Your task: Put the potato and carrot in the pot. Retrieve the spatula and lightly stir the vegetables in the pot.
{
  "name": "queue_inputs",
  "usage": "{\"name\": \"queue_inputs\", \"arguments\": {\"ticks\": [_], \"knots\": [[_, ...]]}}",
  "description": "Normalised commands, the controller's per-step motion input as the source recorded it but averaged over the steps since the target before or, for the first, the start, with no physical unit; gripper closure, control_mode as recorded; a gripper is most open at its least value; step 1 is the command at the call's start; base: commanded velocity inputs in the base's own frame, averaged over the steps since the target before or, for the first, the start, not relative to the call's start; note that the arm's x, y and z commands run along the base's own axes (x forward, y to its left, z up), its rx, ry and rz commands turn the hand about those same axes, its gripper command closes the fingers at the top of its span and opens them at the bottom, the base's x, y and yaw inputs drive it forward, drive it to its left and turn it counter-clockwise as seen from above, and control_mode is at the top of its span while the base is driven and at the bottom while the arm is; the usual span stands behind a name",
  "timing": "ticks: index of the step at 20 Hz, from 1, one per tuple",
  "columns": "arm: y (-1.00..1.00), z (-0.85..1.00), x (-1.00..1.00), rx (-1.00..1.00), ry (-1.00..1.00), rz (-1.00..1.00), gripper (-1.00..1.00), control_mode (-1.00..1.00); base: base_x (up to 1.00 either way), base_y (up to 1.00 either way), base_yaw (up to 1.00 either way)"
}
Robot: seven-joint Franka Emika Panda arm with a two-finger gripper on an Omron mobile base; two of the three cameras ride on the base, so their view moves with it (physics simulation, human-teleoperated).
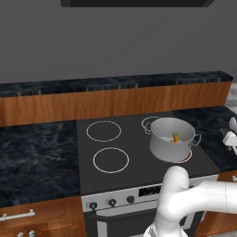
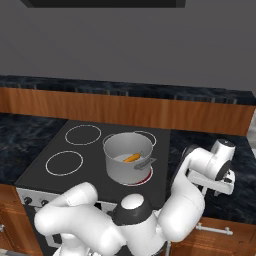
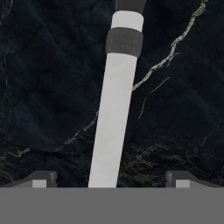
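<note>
The silver-grey pot [image 1: 172, 138] [image 2: 128, 156] stands on the stove's front right burner. A small orange carrot [image 1: 175, 137] [image 2: 132, 158] lies inside it. The potato is out of view. On the dark marble counter to the right of the stove lies the spatula [image 3: 116, 109], showing a long white handle with a dark band. My gripper [image 3: 111, 179] [image 2: 220, 187] [image 1: 231, 139] hangs over that counter, pointing down. It is open, with one fingertip on each side of the handle and apart from it.
The black stove top [image 1: 134, 162] has two free ring burners on its left side [image 1: 111, 159] [image 1: 103, 131]. A wooden backsplash ledge [image 2: 125, 107] runs behind it. Dark marble counter [image 1: 32, 152] lies on both sides of the stove.
</note>
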Motion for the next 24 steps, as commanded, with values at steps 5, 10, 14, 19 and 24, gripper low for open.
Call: {"name": "queue_inputs", "arguments": {"ticks": [5, 10, 14, 19, 24], "knots": [[0.00, -0.14, 0.00, 0.00, 0.00, 0.00, -1.00, -1.00, 0.00, 0.00, 0.00], [0.00, -0.13, 0.00, -0.05, -0.01, -0.02, -1.00, -1.00, 0.00, 0.00, 0.00], [0.03, -0.26, 0.00, -0.06, -0.13, -0.07, -1.00, -1.00, 0.00, 0.00, 0.00], [0.01, -0.17, 0.00, -0.04, -0.11, -0.08, -1.00, -1.00, 0.00, 0.00, 0.00], [0.00, -0.08, 0.00, -0.05, -0.04, -0.08, -1.00, -1.00, 0.00, 0.00, 0.00]]}}
